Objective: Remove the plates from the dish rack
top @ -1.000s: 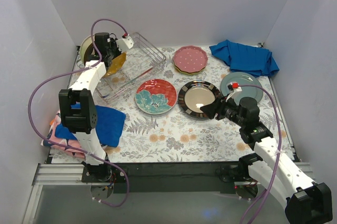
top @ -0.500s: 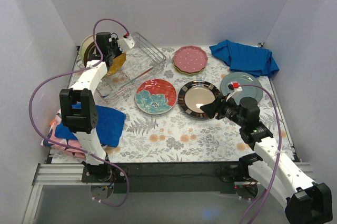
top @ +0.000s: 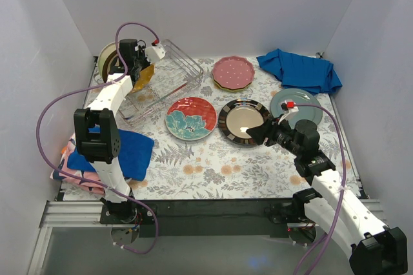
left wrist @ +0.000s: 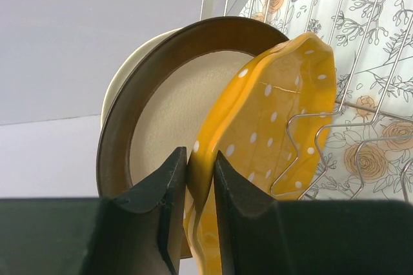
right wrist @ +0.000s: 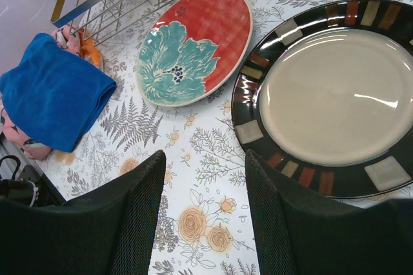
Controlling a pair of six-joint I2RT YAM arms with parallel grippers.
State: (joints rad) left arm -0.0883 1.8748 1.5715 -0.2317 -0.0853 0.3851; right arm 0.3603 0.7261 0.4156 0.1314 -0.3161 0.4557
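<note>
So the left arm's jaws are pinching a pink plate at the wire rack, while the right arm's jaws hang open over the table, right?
Not pink: the left wrist view shows the left arm's jaws pinching the orange dotted plate. The pink plate lies outside the rack. The rest is right.

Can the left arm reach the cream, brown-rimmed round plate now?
Probably not: the left gripper is shut on the orange dotted plate, which stands in front of the cream plate.

Glossy dark-rimmed plate [right wrist: 335,97], shiny metal wire rack [top: 182,68], matt blue cloth [right wrist: 55,91].
</note>
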